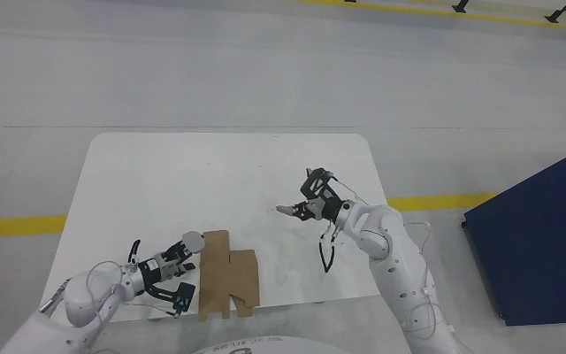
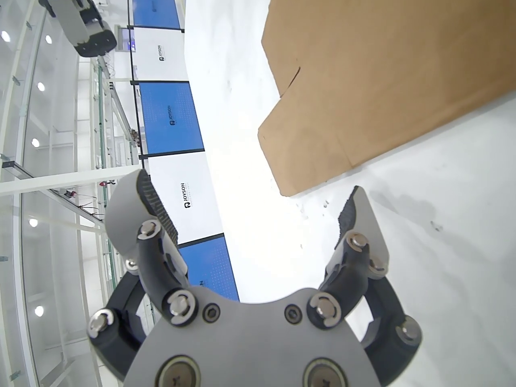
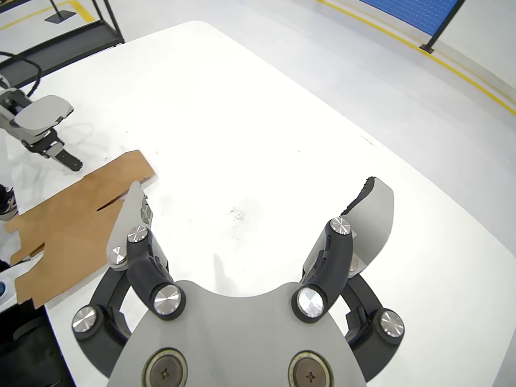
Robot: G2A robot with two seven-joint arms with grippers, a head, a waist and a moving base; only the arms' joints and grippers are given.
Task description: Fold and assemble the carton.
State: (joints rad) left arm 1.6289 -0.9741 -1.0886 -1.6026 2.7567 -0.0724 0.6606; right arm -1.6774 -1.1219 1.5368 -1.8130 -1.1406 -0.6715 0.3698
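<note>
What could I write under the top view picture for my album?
Flat carton on the white table, left pincer open beside it, right pincer open farther off.

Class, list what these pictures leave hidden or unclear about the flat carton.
Left wrist view: carton cut off by picture edges.
Right wrist view: one finger of the right pincer covers part of the carton's edge.
Top view: fold lines too small to trace; underside hidden against the table.

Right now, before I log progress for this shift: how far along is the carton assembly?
Done: nothing visible; the carton lies flat and unfolded near the robot-side edge of the table. In hand: nothing; the left gripper is open beside the carton, the right gripper open over bare table, apart from it. Left: grasping, folding the panels, assembling.
</note>
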